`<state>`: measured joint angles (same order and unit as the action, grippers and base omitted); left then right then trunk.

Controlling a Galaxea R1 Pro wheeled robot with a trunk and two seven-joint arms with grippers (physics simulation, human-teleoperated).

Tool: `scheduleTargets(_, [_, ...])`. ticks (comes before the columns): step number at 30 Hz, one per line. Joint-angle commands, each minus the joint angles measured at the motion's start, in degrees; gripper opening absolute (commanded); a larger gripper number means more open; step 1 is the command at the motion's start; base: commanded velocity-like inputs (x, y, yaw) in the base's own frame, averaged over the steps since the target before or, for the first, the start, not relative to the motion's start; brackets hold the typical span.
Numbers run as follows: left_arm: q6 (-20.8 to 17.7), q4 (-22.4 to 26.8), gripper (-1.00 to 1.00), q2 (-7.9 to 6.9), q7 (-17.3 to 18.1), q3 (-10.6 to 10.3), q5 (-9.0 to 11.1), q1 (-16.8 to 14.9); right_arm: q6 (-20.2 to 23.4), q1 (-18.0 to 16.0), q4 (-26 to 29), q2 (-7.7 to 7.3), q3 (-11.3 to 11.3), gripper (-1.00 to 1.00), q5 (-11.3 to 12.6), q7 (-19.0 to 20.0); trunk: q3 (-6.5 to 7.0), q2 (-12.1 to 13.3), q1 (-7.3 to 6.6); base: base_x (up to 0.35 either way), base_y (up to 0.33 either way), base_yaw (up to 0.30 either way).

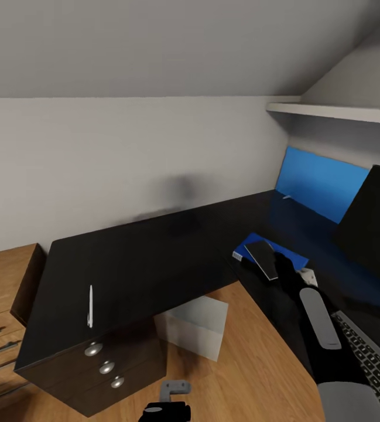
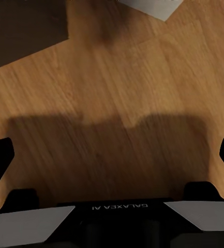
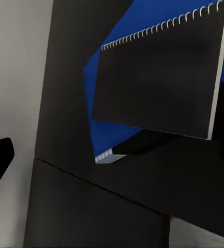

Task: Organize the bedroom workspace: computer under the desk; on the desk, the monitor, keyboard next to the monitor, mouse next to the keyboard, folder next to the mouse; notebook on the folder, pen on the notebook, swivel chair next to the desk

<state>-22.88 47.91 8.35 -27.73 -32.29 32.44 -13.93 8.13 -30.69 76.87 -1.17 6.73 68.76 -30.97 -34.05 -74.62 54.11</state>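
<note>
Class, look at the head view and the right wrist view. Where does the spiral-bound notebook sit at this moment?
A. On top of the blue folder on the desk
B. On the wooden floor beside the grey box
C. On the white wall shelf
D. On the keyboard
A: the notebook lies across the blue folder on the black desk.

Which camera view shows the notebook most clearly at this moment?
The right wrist view: the notebook is large there, spiral binding visible, lying on the blue folder. In the head view it is small and partly behind the right arm. The left wrist view looks at the wooden floor.
</note>
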Motion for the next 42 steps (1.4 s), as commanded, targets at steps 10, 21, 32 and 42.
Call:
scheduleTargets(10, [0.00, 0.12, 1.00, -0.26, -0.63, 0.04, 0.46, -0.05, 6.66, -0.01, 11.94, 0.25, -13.51, 1.00, -1.06, -37.12, 1.74, 3.99, -2.20, 0.000, 0.000, 0.000])
scheduleTargets(21, [6.77, -7.28, 1.00, -3.31, -0.34, -0.06, 0.82, -0.05, 6.02, -0.04, 13.07, 0.13, -20.57, 1.00, -3.26, -38.33, 3.72, 8.40, -4.62, 0.000, 0.000, 0.000])
scheduleTargets(32, [21.18, -24.58, 1.00, -4.87, -0.11, 0.27, 0.77, -0.05, 5.87, 0.01, 12.86, 0.47, -31.60, 1.00, -4.74, -38.22, 3.89, 9.21, -5.06, 0.000, 0.000, 0.093])
scheduleTargets(42, [26.36, -29.49, 1.00, -5.25, -0.05, 0.12, 0.82, -0.05, 6.00, -0.06, 8.80, 1.53, -39.91, 1.00, -5.06, -38.02, 3.46, 9.21, -5.06, 0.000, 0.000, 0.245])
